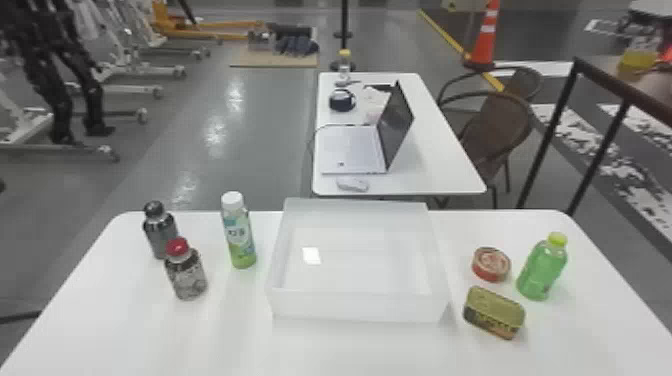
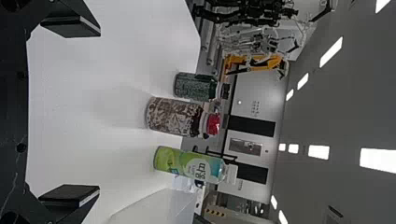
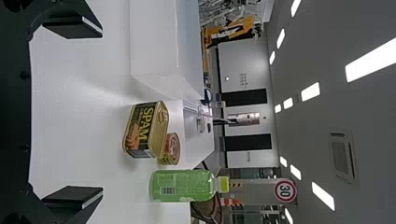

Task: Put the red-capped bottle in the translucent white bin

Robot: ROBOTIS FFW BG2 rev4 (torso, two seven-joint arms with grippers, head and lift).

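The red-capped bottle (image 1: 186,270) stands upright on the left part of the table in the head view, in front of a dark-capped bottle. To its right, mid-table, sits the translucent white bin (image 1: 357,305), with nothing inside but a bright reflection. In the left wrist view my left gripper (image 2: 70,112) is open, its two fingers wide apart, and the red-capped bottle (image 2: 173,116) stands beyond them, untouched. My right gripper (image 3: 72,112) is also open and holds nothing; part of the bin (image 3: 156,42) shows ahead of it.
The dark-capped bottle (image 1: 160,232) and a white-capped green bottle (image 1: 240,240) stand near the red-capped one. Right of the bin are a round tin (image 1: 491,265), a rectangular can (image 1: 494,312) and a green bottle (image 1: 542,270). Another table (image 1: 435,170) with a laptop stands behind.
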